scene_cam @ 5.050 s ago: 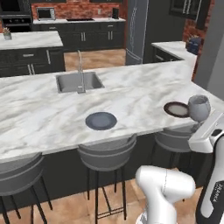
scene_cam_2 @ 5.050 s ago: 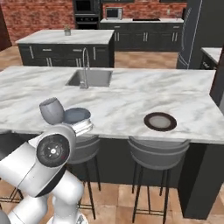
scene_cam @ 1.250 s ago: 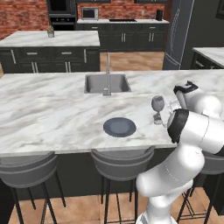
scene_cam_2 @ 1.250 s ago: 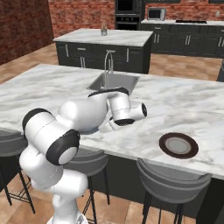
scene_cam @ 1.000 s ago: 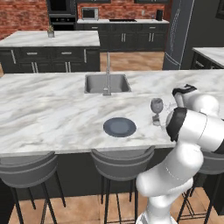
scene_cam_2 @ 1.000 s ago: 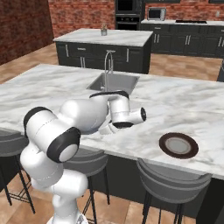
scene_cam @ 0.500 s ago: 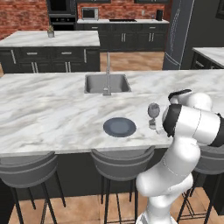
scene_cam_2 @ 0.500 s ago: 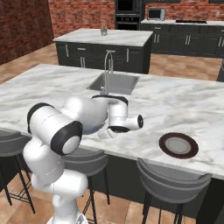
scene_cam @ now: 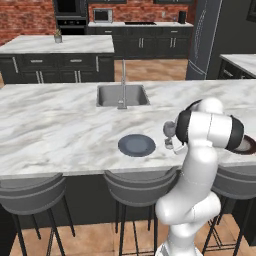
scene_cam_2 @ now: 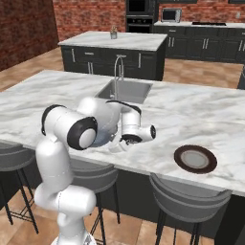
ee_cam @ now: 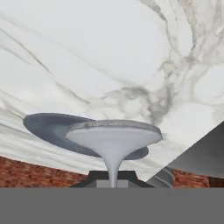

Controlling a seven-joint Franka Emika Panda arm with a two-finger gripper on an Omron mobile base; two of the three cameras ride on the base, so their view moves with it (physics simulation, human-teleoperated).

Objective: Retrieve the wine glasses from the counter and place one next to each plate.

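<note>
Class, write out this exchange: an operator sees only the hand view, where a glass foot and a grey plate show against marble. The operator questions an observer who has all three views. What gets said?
Operator: Is there a second plate anywhere?
Observer: Yes, a brown-rimmed plate lies further along the same marble top, with no glass beside it.
Operator: Where is the bowl of my wine glass?
Observer: It is just beside the blue-grey plate, on the side toward the brown-rimmed plate. The gripper is shut on its stem. A sink lies behind that plate.
</note>
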